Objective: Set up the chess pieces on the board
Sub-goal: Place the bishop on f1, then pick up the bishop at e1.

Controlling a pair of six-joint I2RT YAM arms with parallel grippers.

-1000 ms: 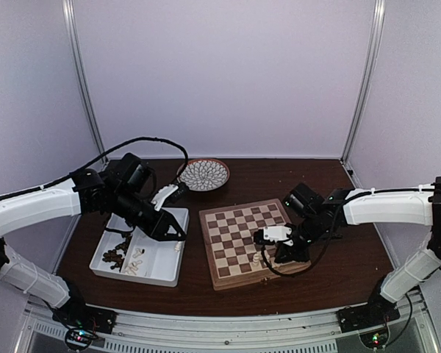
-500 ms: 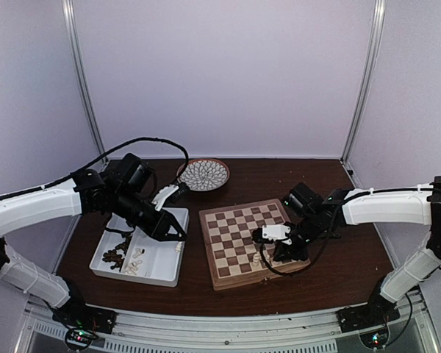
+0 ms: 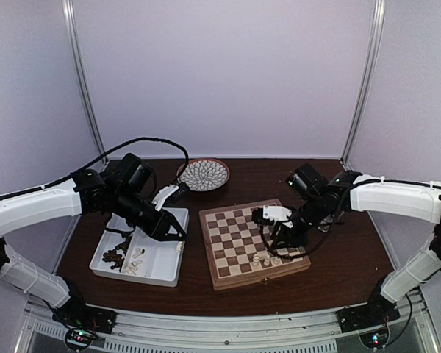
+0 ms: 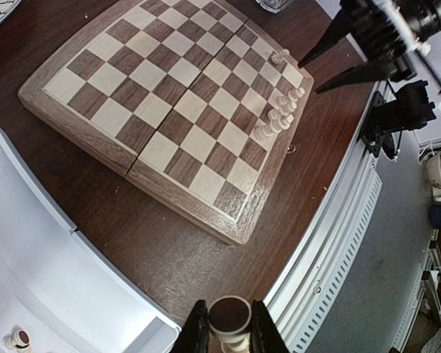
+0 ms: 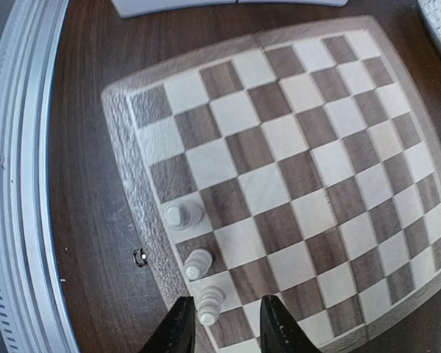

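Board, tray, plate: one each

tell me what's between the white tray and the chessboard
Only bare dark tabletop lies between the tray and the board, seen clearly in the left wrist view.

board mostly bare, white pieces lined along its near edge, right claw above them

Checked board: light tan and dark brown squares, medium-brown wood rim. Cream chess pieces on it. White tray with dark brown pieces. Another piece: cream, dark round base. Plate: white-brown scale pattern. Tabletop dark brown.
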